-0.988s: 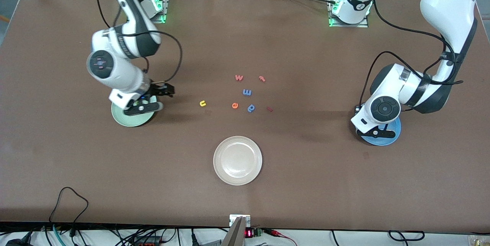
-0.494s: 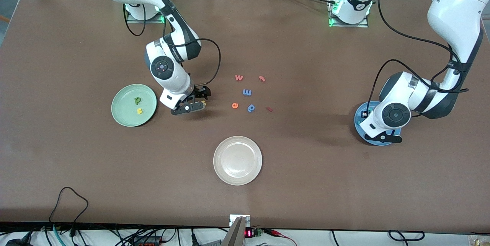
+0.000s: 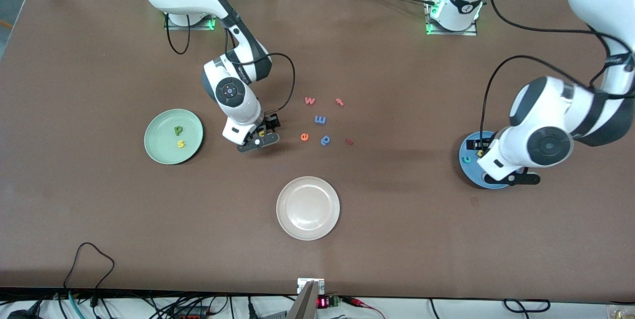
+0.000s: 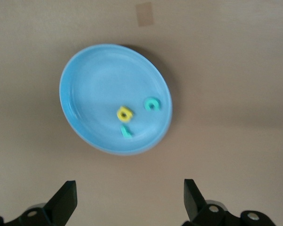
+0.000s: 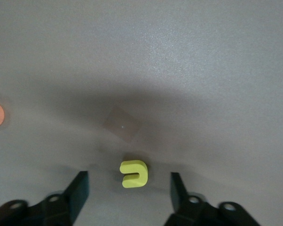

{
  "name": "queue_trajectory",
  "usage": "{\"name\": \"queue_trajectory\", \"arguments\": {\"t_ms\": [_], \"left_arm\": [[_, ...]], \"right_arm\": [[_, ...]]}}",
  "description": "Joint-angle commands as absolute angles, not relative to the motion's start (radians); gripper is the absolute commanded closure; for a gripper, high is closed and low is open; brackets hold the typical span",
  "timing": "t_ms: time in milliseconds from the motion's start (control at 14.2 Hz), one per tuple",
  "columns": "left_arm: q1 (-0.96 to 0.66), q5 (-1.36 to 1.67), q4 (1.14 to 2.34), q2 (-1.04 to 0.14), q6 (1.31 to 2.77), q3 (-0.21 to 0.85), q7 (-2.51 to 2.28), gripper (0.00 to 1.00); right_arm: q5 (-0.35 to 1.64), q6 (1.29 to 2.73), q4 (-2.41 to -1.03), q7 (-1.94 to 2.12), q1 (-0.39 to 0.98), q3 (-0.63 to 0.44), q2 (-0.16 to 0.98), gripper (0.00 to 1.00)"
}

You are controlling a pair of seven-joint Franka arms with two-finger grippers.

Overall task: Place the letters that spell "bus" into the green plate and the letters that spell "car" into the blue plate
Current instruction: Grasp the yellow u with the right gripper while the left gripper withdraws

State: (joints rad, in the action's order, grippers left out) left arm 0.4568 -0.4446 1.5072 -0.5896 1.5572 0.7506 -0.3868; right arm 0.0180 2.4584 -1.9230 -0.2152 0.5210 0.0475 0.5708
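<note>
The green plate [image 3: 159, 148] holds the green "p" [image 3: 177, 130] and the yellow "s" [image 3: 181, 144]. My right gripper [image 3: 261, 137] [image 5: 129, 193] is low over the table between that plate and the letter cluster. It is open, one finger on each side of the yellow "u" [image 5: 133, 173] without touching it. The blue plate [image 4: 99, 75] [image 3: 469, 148] holds the yellow "a" [image 4: 124, 114], teal "c" [image 4: 152, 104] and teal "r" [image 4: 126, 131]. My left gripper [image 3: 511, 179] [image 4: 129, 202] is open and empty, raised over the table at that plate's rim.
A cream-white plate [image 3: 308, 208] sits nearer the front camera, mid-table. Loose letters lie beside the right gripper: orange "e" [image 3: 304, 136], blue "m" [image 3: 320, 120], blue "p" [image 3: 325, 140], orange "w" [image 3: 309, 100], red "t" [image 3: 340, 102] and a small red piece [image 3: 349, 142].
The right gripper left the green plate, crossed to the yellow "u" and came down around it. The left gripper opened over the blue plate and drew back, uncovering the letters.
</note>
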Motion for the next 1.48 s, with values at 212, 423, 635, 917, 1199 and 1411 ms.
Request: {"name": "queue_trajectory", "arguments": {"t_ms": [212, 423, 635, 917, 1199, 1411], "left_arm": [[0.275, -0.140, 1.459, -0.338, 1.468, 0.474, -0.156, 0.00], [0.094, -0.049, 1.518, -0.169, 1.495, 0.188, -0.100, 0.00], [0.008, -0.020, 1.673, 0.028, 1.644, 0.046, -0.081, 0.00], [-0.052, -0.018, 1.712, 0.049, 1.611, 0.032, -0.075, 0.00], [-0.083, -0.023, 1.704, 0.049, 1.602, 0.031, -0.075, 0.00], [-0.074, -0.023, 1.700, 0.046, 1.591, 0.031, -0.061, 0.00]], "right_arm": [[-0.025, 2.457, -1.908, -0.216, 0.532, 0.040, 0.598, 0.40], [-0.025, 2.470, -1.908, -0.216, 0.537, 0.040, 0.609, 0.42], [-0.023, 2.470, -1.907, -0.215, 0.537, 0.040, 0.609, 0.66], [-0.017, 2.470, -1.905, -0.218, 0.537, 0.040, 0.609, 0.94], [-0.021, 2.450, -1.917, -0.206, 0.480, 0.035, 0.527, 1.00], [-0.025, 2.288, -1.951, -0.167, 0.355, 0.035, 0.419, 1.00]]}}
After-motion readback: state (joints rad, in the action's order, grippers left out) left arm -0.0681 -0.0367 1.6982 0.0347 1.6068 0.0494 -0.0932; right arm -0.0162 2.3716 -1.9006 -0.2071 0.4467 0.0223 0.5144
